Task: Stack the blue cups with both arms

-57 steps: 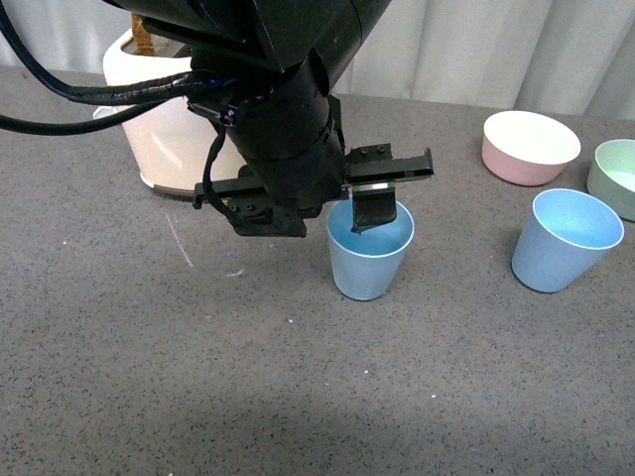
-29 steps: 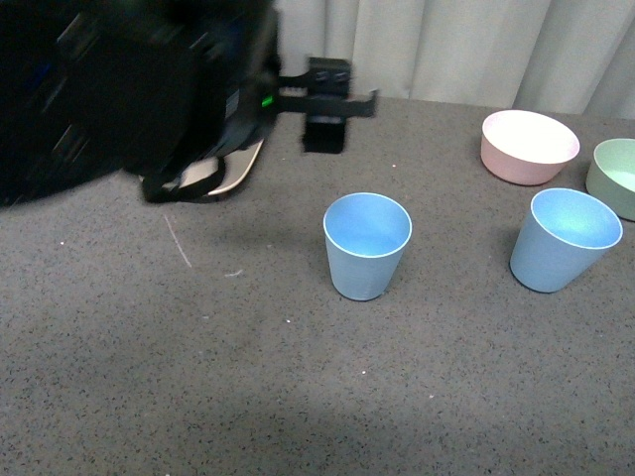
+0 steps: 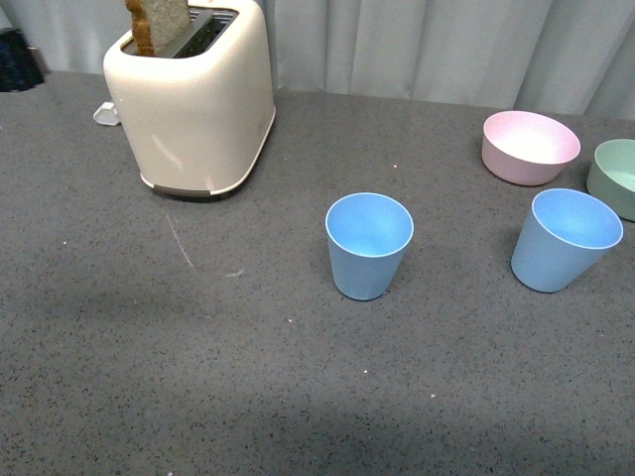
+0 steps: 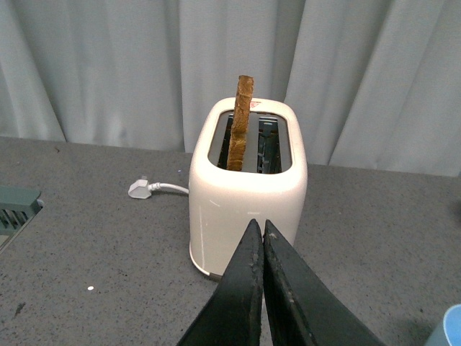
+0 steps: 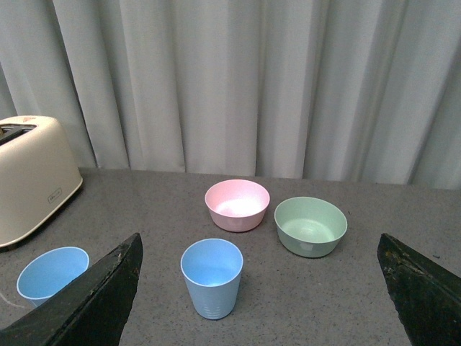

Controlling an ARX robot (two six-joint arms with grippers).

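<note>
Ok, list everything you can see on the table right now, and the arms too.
Toaster: one, cream, back left of table.
Toast slice: one, brown, standing in toaster slot.
Plug: one, white, with cable, left of the toaster.
Blue cup: one, light blue, upright, mid-table.
Second blue cup: one, light blue, upright, right side.
Pink bowl: one, pink, back right.
Green bowl: one, pale green, right edge, beside pink bowl.
Table: one, dark grey speckled.
Curtain: one, pale grey, behind the table.
Left gripper: one, black, shut, empty, facing the toaster.
Right gripper: one, black, open, empty, facing the bowls.
</note>
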